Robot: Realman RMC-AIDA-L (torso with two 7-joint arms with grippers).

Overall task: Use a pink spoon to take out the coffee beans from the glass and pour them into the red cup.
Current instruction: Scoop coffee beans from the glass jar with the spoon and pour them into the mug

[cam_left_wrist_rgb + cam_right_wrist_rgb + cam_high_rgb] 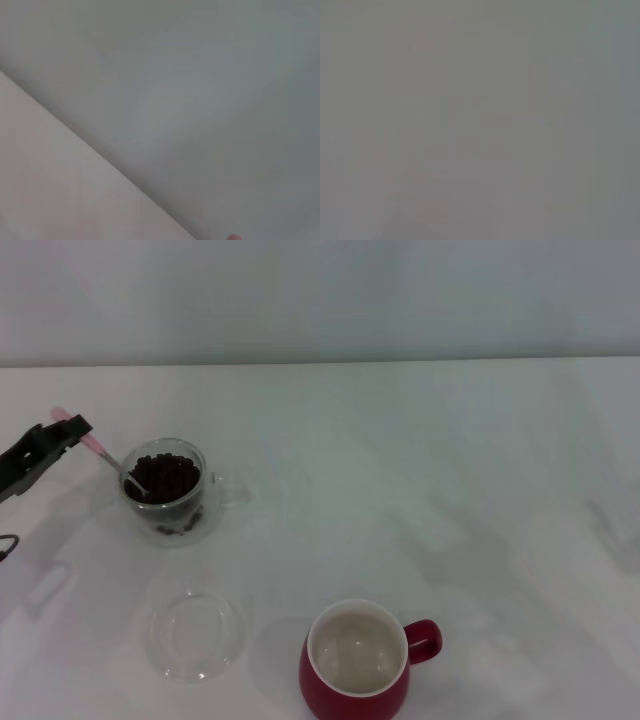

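Count first: 1 glass (166, 490), 1 red cup (355, 665), 1 pink spoon (101, 453), 1 clear glass dish (194, 633), and a heap of coffee beans (165, 477), too many to count. All but the spoon sit on the white table (420, 460).

Containers. The glass stands at my left, mid-depth on the table, upright, its clear handle pointing toward my right. It's filled w/ dark beans nearly to the rim; a few more dark ones show low down near its base, can't tell if those are inside the wall or a reflection. The red cup stands near the front edge, well apart from the glass, upright, handle to my right. Its cream inside looks bare, no beans visible in it. The dish lies flat betw. the glass and the cup, nearer me than the glass, nothing seen in it.

My left gripper (72, 429) is at the far left edge, just beside the glass, fingers clamped on the spoon's pink handle end. The spoon slants down from there; its metal bowl end rests in the beans at the glass's left rim.

Left wrist view gives only pale surfaces plus a sliver of pink at its edge (234, 237). Right wrist view shows plain grey; right gripper isn't seen anywhere.
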